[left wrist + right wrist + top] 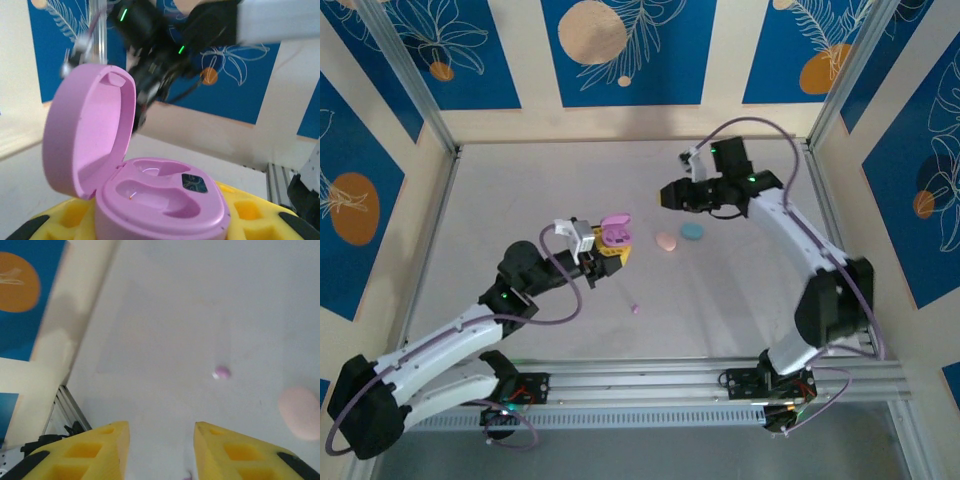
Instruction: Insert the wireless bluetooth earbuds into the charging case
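Cavities of the open pink charging case, pinched by the left gripper, lie empty lower-centre in the left wrist view; the right gripper, fingers spread, overlooks a loose purple earbud.

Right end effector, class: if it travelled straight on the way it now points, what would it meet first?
Probably the bare table: the right end effector points down at it. The purple earbud lies off to one side of that line, the pink oval object further off; depth is unclear.
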`<state>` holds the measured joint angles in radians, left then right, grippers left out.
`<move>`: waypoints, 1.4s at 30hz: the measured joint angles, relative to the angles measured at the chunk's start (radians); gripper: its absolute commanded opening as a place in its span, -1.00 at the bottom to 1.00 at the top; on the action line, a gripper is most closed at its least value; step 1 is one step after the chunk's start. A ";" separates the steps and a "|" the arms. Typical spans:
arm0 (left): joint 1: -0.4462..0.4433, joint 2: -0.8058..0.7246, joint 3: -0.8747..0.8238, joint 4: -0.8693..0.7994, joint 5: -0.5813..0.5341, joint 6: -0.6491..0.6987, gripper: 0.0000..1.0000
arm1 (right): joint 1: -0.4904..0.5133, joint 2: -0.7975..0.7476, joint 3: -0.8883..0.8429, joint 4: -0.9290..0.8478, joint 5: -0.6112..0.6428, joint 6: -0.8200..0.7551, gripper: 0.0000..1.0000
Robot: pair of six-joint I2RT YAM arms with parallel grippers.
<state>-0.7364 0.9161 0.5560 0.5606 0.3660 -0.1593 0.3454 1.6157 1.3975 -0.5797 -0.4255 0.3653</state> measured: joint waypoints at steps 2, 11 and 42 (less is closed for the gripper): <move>0.000 -0.026 0.000 -0.008 -0.013 0.000 -0.57 | 0.029 0.106 0.031 -0.043 0.025 0.014 -0.22; 0.000 -0.063 0.012 -0.082 -0.039 0.000 -0.57 | 0.168 0.439 0.229 -0.156 0.117 0.156 -0.12; 0.000 -0.102 0.026 -0.158 -0.054 0.004 -0.57 | 0.264 0.679 0.416 -0.149 0.280 0.402 -0.17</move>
<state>-0.7364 0.8143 0.5823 0.4023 0.3119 -0.1551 0.6098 2.2951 1.8137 -0.7284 -0.1452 0.7673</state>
